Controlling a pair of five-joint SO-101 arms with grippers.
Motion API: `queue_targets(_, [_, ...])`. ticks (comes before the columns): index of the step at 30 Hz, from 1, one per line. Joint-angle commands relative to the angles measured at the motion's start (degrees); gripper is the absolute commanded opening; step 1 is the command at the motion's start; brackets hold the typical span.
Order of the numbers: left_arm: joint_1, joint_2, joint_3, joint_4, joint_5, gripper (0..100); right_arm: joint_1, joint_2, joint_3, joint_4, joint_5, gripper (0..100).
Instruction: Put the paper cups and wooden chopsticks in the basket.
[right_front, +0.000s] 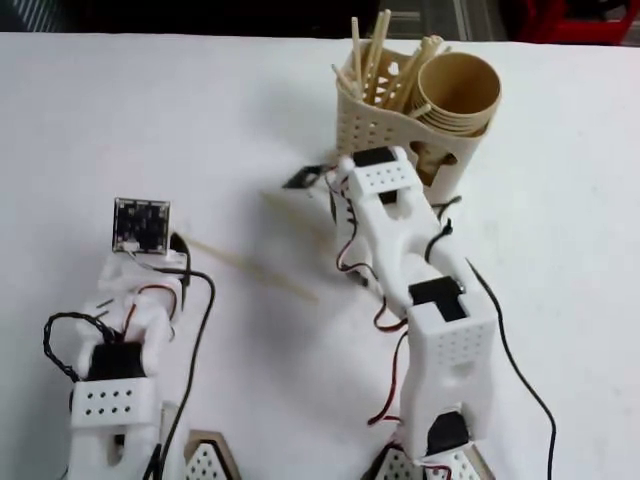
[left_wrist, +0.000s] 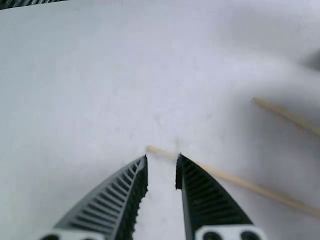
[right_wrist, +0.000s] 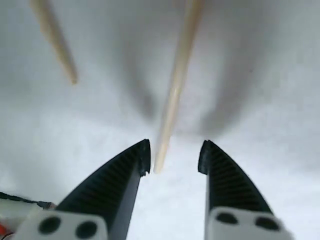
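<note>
A white perforated basket (right_front: 372, 128) at the table's far side holds stacked paper cups (right_front: 458, 95) and several wooden chopsticks (right_front: 375, 60). One loose chopstick (right_front: 250, 270) lies on the table; its near end (left_wrist: 152, 150) sits just ahead of my open left gripper (left_wrist: 162, 160). A second loose chopstick (right_wrist: 175, 90) lies near the basket, and its end reaches between the fingertips of my open right gripper (right_wrist: 172, 152). In the high view the right gripper (right_front: 305, 180) is just left of the basket. The left gripper's fingers are hidden under its wrist camera (right_front: 140, 225).
Both arms' cables (right_front: 195, 330) trail over the near table. The white tabletop (right_front: 150, 120) stretches to the left of the basket. The other chopstick (left_wrist: 287, 116) also lies farther off in the left wrist view.
</note>
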Motion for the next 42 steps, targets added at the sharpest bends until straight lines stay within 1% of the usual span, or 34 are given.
queue_targets(1, [-0.31, -1.1, -0.44, -1.41, 0.09, 11, -3.3, -3.38, -5.98, 0.4, -0.18, 17.7])
queue_targets(3, [-0.31, -1.1, -0.44, -1.41, 0.09, 11, -5.14, -3.38, -7.91, -1.01, -2.2, 17.7])
queue_targets(6, [-0.31, -1.1, -0.44, -1.41, 0.09, 11, -7.08, -3.3, -9.49, -6.02, -5.27, 17.6])
queue_targets(13, [-0.48, -1.1, -0.44, -1.41, 0.09, 11, -9.01, -2.77, -9.58, -16.4, -6.07, 17.6])
queue_targets(16, [-0.48, -1.1, -0.44, -1.41, 0.09, 11, -9.54, 0.31, -10.55, -17.89, -6.07, 17.6])
queue_targets(22, [-0.48, -1.1, -0.44, -1.41, 0.09, 11, -9.98, 9.98, -16.18, -17.71, -6.07, 17.6])
queue_targets(24, [-0.48, -1.1, -0.44, -1.41, 0.09, 11, -9.98, 12.7, -18.37, -17.45, -6.07, 16.0])
queue_targets(26, [-0.48, -1.1, -0.44, -1.41, 0.09, 11, -9.98, 15.08, -20.57, -16.22, -6.07, 10.4])
queue_targets(28, [-0.48, -1.1, -0.44, -1.41, 0.09, 11, -10.15, 17.27, -22.86, -15.08, -6.07, 2.4])
queue_targets(29, [-0.4, -1.1, -0.44, -1.41, 0.09, 11, -10.42, 18.15, -23.91, -14.2, -6.07, 1.0])
queue_targets(30, [-0.4, -1.1, -0.44, -1.41, 0.09, 11, -10.51, 18.77, -24.79, -12.79, -6.07, 2.6])
queue_targets(35, [-0.4, -1.1, -0.44, -1.49, 0.09, 11, -11.3, 19.21, -32.26, -3.12, -6.86, 1.8])
queue_targets(39, [-0.4, -1.1, -0.44, -1.49, 0.09, 11, -12.18, 19.3, -42.73, 4.97, -15.03, 1.7])
queue_targets(42, [-0.4, -1.1, -0.44, -1.49, 0.09, 11, -12.7, 19.3, -50.9, 9.01, -18.29, 1.7])
